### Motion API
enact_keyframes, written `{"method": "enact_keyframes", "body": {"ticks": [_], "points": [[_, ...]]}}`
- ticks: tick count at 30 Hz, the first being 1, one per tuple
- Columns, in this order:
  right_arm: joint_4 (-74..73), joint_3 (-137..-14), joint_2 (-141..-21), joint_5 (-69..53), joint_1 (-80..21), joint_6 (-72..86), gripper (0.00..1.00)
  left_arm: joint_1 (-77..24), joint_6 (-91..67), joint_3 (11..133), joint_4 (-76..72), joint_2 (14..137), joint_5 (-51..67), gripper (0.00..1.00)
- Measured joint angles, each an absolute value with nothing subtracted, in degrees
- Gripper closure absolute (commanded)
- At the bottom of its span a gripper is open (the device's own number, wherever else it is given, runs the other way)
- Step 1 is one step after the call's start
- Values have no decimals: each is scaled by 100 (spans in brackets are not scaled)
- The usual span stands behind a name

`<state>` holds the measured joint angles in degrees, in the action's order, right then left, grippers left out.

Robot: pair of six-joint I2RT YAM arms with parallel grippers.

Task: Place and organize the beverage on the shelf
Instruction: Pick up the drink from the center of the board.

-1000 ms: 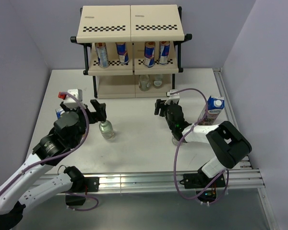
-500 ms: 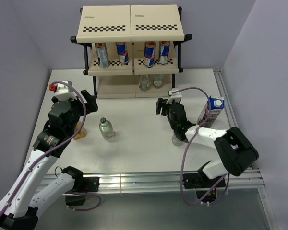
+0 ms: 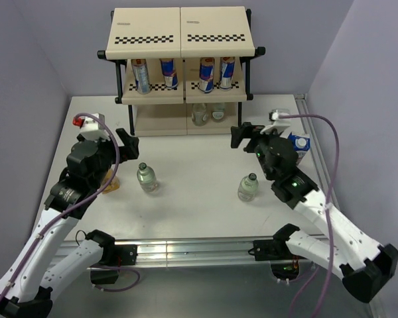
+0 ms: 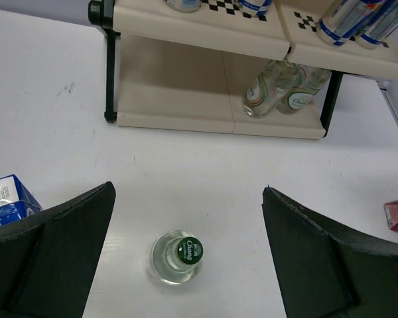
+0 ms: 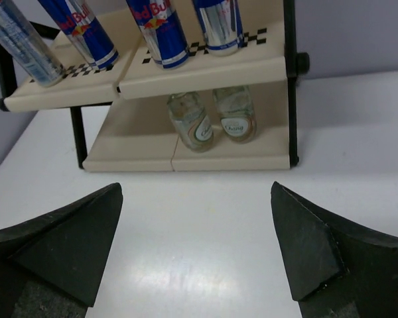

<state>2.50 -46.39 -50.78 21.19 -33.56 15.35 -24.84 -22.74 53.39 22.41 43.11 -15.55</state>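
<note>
Four slim blue-and-silver cans [image 5: 160,30] up on the cream black-framed rack's [image 5: 205,68] middle tier, two small clear bottles [image 5: 212,120] underneath, right gripper [image 5: 196,199] spread wide.

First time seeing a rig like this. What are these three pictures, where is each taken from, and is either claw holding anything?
Two white robot arms sit at the near edge of a white table. The wide picture comes from a fixed camera above and behind them; the other two come from a camera on each wrist, so the dark wedges are that arm's own fingers. At the back stands a cream three-tier shelf with a black frame: four slim silver-blue-red cans on its middle tier, two small clear green-capped bottles on its bottom tier. Two more such bottles stand on the table, a left bottle and a right bottle. A blue-topped carton stands beside the right arm. The left gripper and right gripper are open, holding nothing.
</note>
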Motion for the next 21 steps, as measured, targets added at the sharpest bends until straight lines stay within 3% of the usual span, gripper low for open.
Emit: {"method": "enact_keyframes", "body": {"ticks": [10,21], "points": [[-1831,-4383,-3376,1400,-3361,2300,2,-2484,-2215,5367,2617,3625,-1181,1],[-3531,-4322,-4248,2069,-3677,3020,13,-2484,-2237,5428,2825,3520,-578,0]]}}
